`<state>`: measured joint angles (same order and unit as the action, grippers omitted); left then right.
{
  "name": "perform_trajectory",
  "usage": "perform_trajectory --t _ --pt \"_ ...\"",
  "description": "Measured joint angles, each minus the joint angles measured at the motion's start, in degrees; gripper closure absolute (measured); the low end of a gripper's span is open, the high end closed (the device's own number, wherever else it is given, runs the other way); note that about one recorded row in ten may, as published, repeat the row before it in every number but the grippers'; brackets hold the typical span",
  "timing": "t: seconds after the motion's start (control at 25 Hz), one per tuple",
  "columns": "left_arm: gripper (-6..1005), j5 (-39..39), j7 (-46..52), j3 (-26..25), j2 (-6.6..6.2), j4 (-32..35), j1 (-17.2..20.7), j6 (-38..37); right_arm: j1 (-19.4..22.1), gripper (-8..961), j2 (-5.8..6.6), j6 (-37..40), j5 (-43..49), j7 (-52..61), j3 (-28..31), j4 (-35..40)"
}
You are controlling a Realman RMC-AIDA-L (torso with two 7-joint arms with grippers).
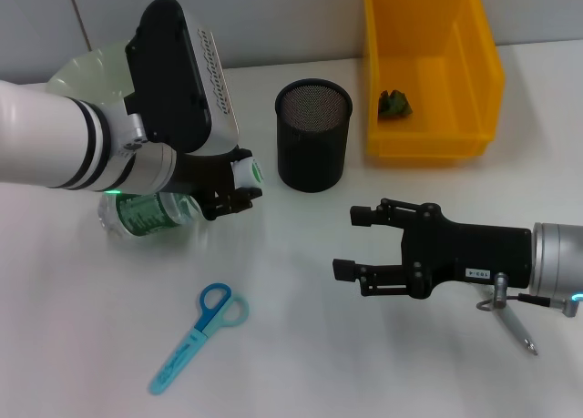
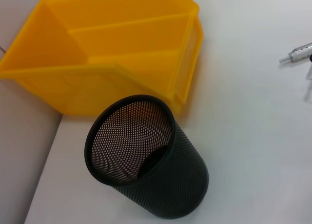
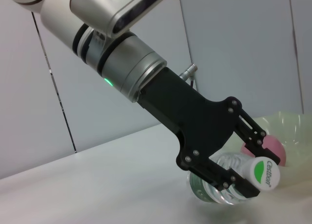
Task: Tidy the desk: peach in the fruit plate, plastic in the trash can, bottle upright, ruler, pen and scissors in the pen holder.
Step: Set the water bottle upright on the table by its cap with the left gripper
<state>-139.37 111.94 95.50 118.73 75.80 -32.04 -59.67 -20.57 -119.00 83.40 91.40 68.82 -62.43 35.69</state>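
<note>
The clear bottle (image 1: 150, 210) with its green label and white, green-marked cap (image 3: 265, 173) lies tilted low over the white worktop (image 1: 301, 300), neck toward the pen holder. The left gripper (image 1: 239, 179) has its black fingers (image 3: 242, 187) closed on the neck just behind the cap, as the right wrist view shows plainly. Behind the bottle, the pale green fruit plate (image 3: 287, 131) holds the pink peach (image 3: 267, 147), mostly hidden in the head view by the left arm.

The black mesh pen holder (image 1: 313, 136) stands upright near the middle of the worktop, just beside the bottle's cap end; nothing shows inside it in the left wrist view. Behind and to its right sits the yellow trash can (image 1: 432, 72), with a crumpled green piece of plastic (image 1: 393, 104) on its floor.

The blue scissors (image 1: 198, 335) lie flat on the near part of the worktop, well apart from the holder. The right gripper (image 1: 355, 241) hovers over the worktop in front of the trash can, its fingers spread wide and holding nothing. A silver pen (image 1: 515, 327) lies under the right wrist, partly covered by it.
</note>
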Motion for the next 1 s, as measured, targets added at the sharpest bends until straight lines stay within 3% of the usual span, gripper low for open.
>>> perform_trajectory --t 1.0 --pt "556 1.6 0.6 -0.4 0.01 5.1 2.4 -1.0 0.2 110 0.0 0.0 0.0 0.0 0.0 0.0"
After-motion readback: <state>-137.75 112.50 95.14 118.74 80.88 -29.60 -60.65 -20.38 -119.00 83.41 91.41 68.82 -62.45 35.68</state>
